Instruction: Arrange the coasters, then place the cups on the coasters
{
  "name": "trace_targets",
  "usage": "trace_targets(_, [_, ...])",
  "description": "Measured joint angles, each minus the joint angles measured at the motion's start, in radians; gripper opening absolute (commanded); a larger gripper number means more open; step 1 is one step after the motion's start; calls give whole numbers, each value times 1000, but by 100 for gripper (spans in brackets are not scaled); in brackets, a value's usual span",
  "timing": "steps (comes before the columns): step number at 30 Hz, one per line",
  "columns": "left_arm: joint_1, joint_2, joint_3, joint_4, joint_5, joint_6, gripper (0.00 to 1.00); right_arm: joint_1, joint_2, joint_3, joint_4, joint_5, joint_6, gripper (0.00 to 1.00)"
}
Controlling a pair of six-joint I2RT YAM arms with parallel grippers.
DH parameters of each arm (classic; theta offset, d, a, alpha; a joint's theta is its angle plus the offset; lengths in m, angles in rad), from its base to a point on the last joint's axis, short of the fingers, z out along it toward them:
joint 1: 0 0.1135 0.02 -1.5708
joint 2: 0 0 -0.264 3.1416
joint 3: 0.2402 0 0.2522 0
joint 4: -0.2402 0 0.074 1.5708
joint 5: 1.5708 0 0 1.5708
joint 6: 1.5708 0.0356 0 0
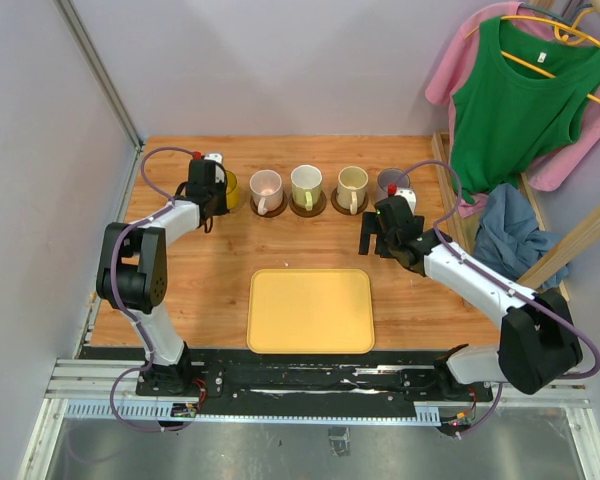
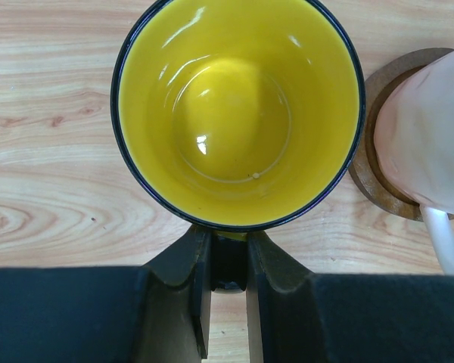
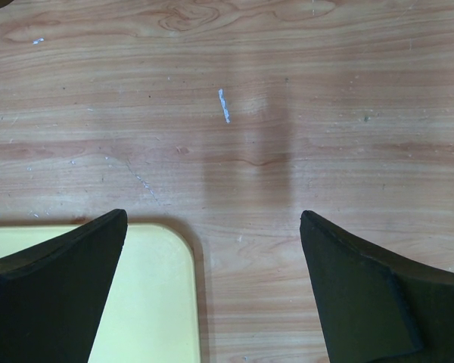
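Wooden tabletop (image 1: 205,295) carries small mugs (image 1: 306,183) on round brown coasters (image 1: 307,207) in a row across the top view's upper centre. At the row's left end, the left gripper (image 2: 228,302) pinches the handle of the glossy yellow mug (image 2: 238,113). The right gripper (image 3: 212,287) hangs spread wide beside the yellow rectangular tray (image 1: 310,310).

Cups: yellow cup (image 2: 238,113), glossy yellow inside with a dark rim; pink cup (image 1: 266,184), pale; green-white cup (image 1: 306,182); cream cup (image 1: 352,180); grey-purple cup (image 1: 389,181). Coasters (image 2: 369,170) beneath the middle three cups, dark brown. Tray (image 1: 311,311) plain pale yellow; table (image 1: 210,290) orange-brown wood with wavy grain and small white flecks; fingers (image 3: 53,291) of the right gripper (image 3: 213,213) black; vest (image 1: 525,100) green, top (image 1: 450,65) pink, crumpled cloth (image 1: 505,235) blue
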Motion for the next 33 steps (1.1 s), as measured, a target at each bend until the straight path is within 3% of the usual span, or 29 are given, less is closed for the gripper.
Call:
trace_targets(18, [1,6,0,17,46,14,18,0,8,0,0,-12,4,98])
trace_targets(20, [1,6,0,15,39,7,42,0,11,0,0,-13,4,98])
trace_targets(22, [1,6,1,16,29,1,57,0,13,0,0,-15,4,98])
trace_targets(33, [1,6,41,12,-11,-16,70,0,17,0,1,-24,5,98])
